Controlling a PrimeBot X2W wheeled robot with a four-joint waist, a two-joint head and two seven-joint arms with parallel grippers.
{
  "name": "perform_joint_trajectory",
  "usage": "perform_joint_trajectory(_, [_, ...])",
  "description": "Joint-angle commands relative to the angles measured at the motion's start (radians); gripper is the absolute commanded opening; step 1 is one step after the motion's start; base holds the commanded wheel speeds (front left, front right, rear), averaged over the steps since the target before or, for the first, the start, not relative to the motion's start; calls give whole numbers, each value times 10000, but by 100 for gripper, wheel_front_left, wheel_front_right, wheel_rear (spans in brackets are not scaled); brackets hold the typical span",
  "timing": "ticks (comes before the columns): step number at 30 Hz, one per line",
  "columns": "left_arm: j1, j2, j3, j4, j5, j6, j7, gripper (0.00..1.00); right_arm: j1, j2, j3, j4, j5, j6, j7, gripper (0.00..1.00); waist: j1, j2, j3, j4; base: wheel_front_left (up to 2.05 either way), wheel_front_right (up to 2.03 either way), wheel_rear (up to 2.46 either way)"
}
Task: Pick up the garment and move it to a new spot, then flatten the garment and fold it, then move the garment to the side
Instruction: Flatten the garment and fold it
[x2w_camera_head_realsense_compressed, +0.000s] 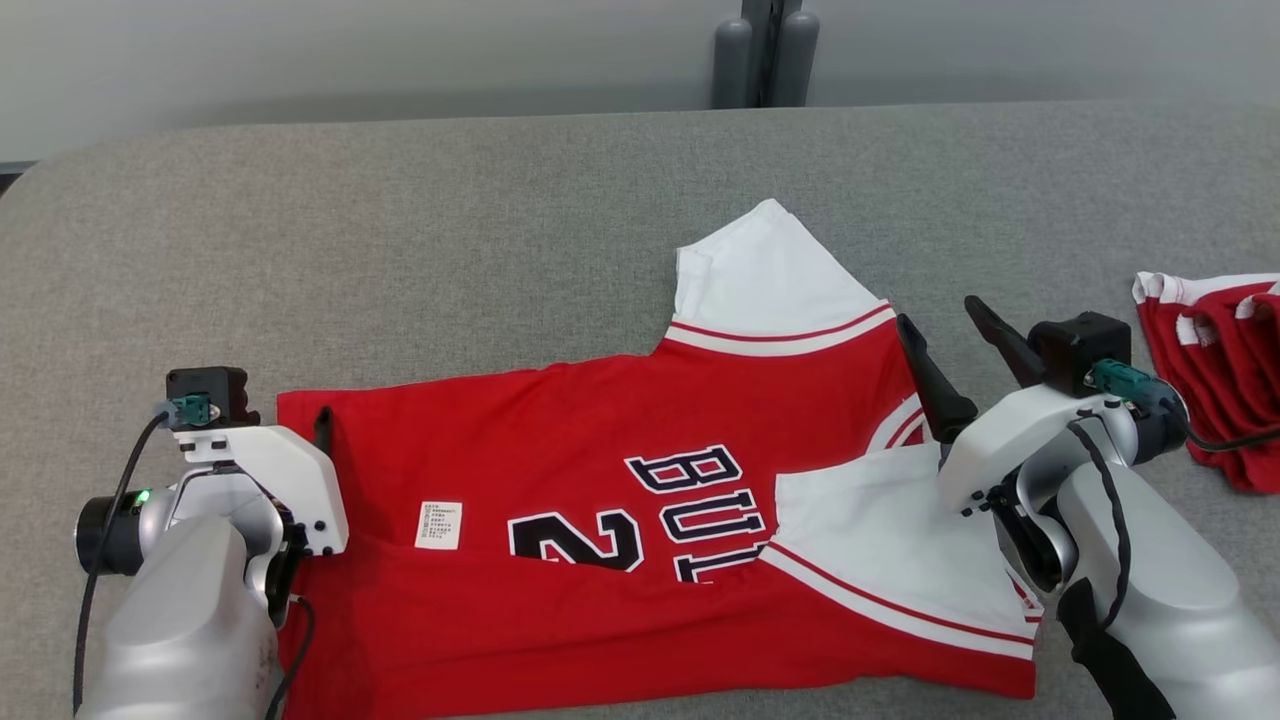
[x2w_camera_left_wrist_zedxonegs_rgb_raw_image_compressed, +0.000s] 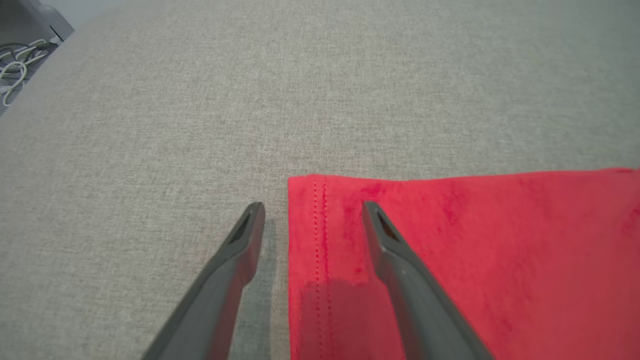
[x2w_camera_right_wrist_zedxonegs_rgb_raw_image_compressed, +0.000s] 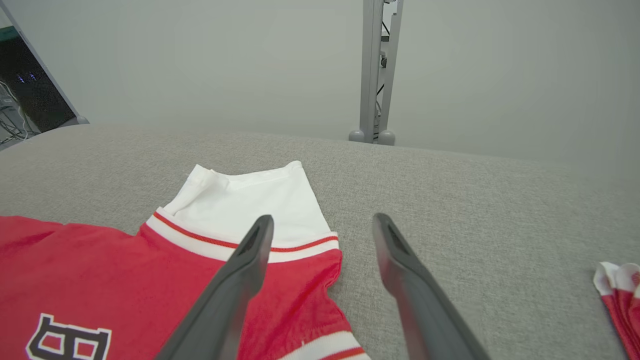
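A red shirt (x2w_camera_head_realsense_compressed: 620, 470) lies spread out on the grey table (x2w_camera_head_realsense_compressed: 400, 250), right in front of the robot.
One white sleeve (x2w_camera_head_realsense_compressed: 770, 275) sticks out toward the far side, and the other is folded over the shirt. The left gripper (x2w_camera_left_wrist_zedxonegs_rgb_raw_image_compressed: 312, 207) has its jaws wide apart at the shirt's left edge and holds nothing. The right gripper (x2w_camera_head_realsense_compressed: 940, 312) is wide too, empty, above the right end of the shirt. Another red cloth (x2w_camera_head_realsense_compressed: 1220, 370) lies far to the right.
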Motion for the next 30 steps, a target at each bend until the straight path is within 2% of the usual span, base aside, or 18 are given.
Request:
perform_joint_trajectory(1, [-253,127,19,105,2,51,-19,100,-166,-80,107,63,103,-3,-38,100,0,-1,133,-23,0,0,0])
perform_joint_trajectory(6, [-702,221,21,520,-66,183,-2,100,-706,-222,532,223,341,-3,-43,100,0,-1,554,-16,0,0,0])
perform_joint_trajectory(9, [-963,176,-59,786,-115,-11,190,100,-1082,-333,771,246,480,-3,17,100,0,-1,789,35,0,0,0])
perform_joint_trajectory(10, [-1058,86,-128,949,-153,-176,272,67,-1364,-430,929,252,597,-3,75,100,0,-1,914,104,0,0,0])
perform_joint_trajectory(11, [-1099,41,-205,1038,-119,-255,339,44,-1513,-479,1009,262,663,-3,130,100,0,-1,970,148,0,0,0])
perform_joint_trajectory(12, [-1140,5,-286,1083,-67,-351,354,12,-1654,-499,1123,275,731,-3,254,100,0,-1,1021,193,0,0,0])
perform_joint_trajectory(13, [-1140,5,-286,1083,-67,-351,354,12,-1654,-499,1123,275,731,-3,254,100,0,-1,1021,193,0,0,0])
perform_joint_trajectory(14, [-1186,-53,-359,1124,-43,-412,332,0,-1816,-545,1222,289,774,-3,342,100,0,-1,1064,249,0,0,0])
perform_joint_trajectory(21, [-1644,-424,-947,933,236,-616,-367,0,-3106,-787,1825,668,1365,-3,1436,100,0,-1,1384,965,0,0,0])
perform_joint_trajectory(30, [-2143,-843,-1580,736,149,-706,-1106,0,-4372,-1248,2447,2075,2012,-3,3303,100,0,-1,1951,2142,0,0,0])
